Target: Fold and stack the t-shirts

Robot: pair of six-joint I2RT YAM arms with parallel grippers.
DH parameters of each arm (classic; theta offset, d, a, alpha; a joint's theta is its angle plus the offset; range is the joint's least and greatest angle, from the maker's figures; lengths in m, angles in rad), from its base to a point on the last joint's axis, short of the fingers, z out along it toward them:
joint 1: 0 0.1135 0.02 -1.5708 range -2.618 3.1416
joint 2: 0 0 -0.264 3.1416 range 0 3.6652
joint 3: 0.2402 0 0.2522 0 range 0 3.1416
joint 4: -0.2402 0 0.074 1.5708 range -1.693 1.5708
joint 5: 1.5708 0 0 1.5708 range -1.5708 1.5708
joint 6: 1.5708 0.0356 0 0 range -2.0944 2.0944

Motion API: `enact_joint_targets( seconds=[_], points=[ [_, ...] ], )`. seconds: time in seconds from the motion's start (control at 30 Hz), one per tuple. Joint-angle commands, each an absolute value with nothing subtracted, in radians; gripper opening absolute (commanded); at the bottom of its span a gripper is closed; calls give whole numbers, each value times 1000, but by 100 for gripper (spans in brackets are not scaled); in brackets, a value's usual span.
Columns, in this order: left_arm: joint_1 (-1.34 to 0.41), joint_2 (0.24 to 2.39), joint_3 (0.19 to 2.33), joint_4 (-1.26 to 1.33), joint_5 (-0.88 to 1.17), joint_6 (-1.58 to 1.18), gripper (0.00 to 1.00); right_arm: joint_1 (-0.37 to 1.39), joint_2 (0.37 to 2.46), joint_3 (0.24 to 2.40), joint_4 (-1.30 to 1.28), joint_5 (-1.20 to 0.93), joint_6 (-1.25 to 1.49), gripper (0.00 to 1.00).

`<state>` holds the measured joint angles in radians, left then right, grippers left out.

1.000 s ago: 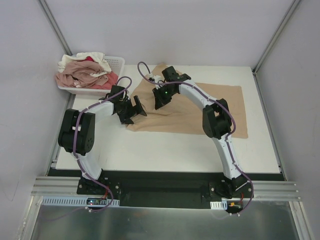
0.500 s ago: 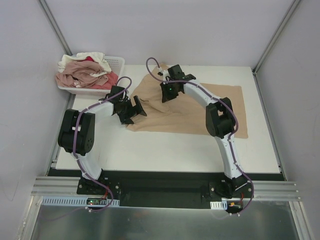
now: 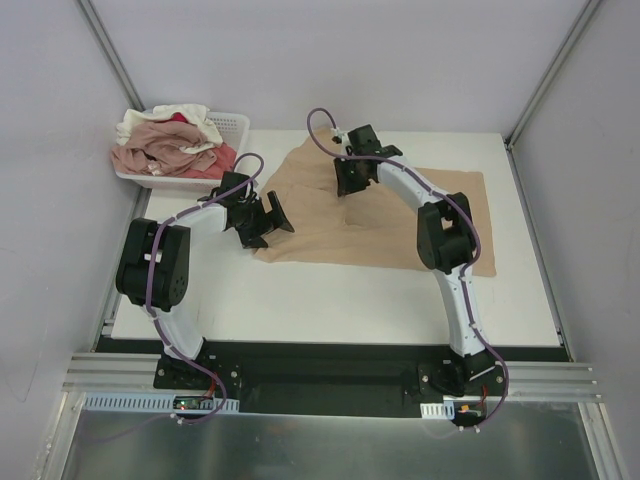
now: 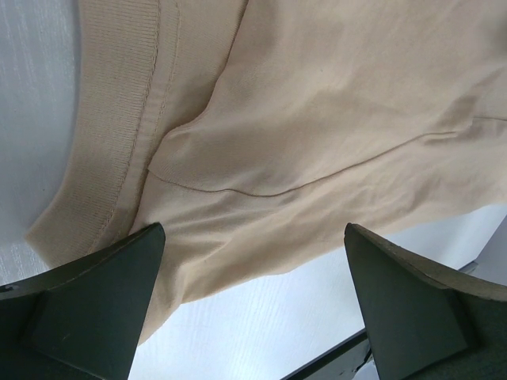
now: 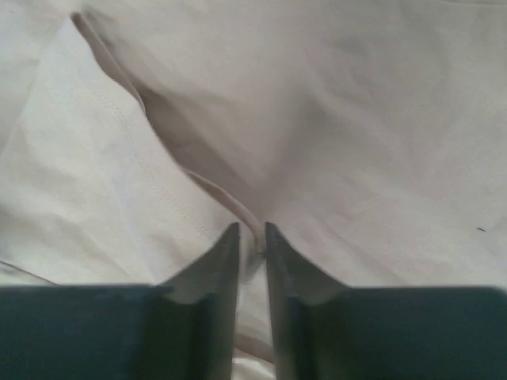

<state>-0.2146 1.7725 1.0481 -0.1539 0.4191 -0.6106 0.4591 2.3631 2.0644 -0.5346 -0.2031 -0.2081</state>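
The tan t-shirt (image 3: pixel 400 230), light, limp and likely to sag, lies spread under both sets of fingers (image 4: pixel 95 309), left gripper (image 4: pixel 253 237) gaping wide just above it, right gripper (image 5: pixel 252 237) narrowly pinching a raised fold; edges or seams should hold best.

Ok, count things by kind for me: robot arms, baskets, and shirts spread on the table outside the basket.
Robot arms: 2, left arm and right arm
White basket: 1
Tan t-shirt spread on the table: 1
Total: 4
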Motion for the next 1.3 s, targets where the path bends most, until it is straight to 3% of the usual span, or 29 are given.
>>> enact_joint_targets(
  seconds=[0.0,0.07,0.17,0.27,0.43,0.57,0.9,1.13,1.27],
  points=[
    [-215,1784,1026,-172,413,-583,99,454,2352,2100,-512,-146,-204,40],
    [-215,1776,1032,-173,423,-583,99,453,2329,2111,-531,-134,-202,51],
    [-215,1741,1055,-172,437,-583,99,454,2252,2109,-572,-39,-175,96],
    [-222,1669,1078,-175,430,-589,99,443,2097,1990,-560,50,-130,97],
    [-281,1554,1118,-198,361,-574,99,376,1750,1577,-526,150,-13,97],
    [-317,1600,1173,-206,371,-569,99,275,1544,1278,-514,74,45,97],
    [-357,1914,1302,-207,420,-591,99,209,1687,1174,-551,-69,44,97],
    [-359,1911,1215,-207,384,-586,99,264,1818,1184,-546,-71,94,97],
    [-357,1835,1100,-207,335,-584,99,314,1772,1109,-563,-23,123,97]
  ],
)
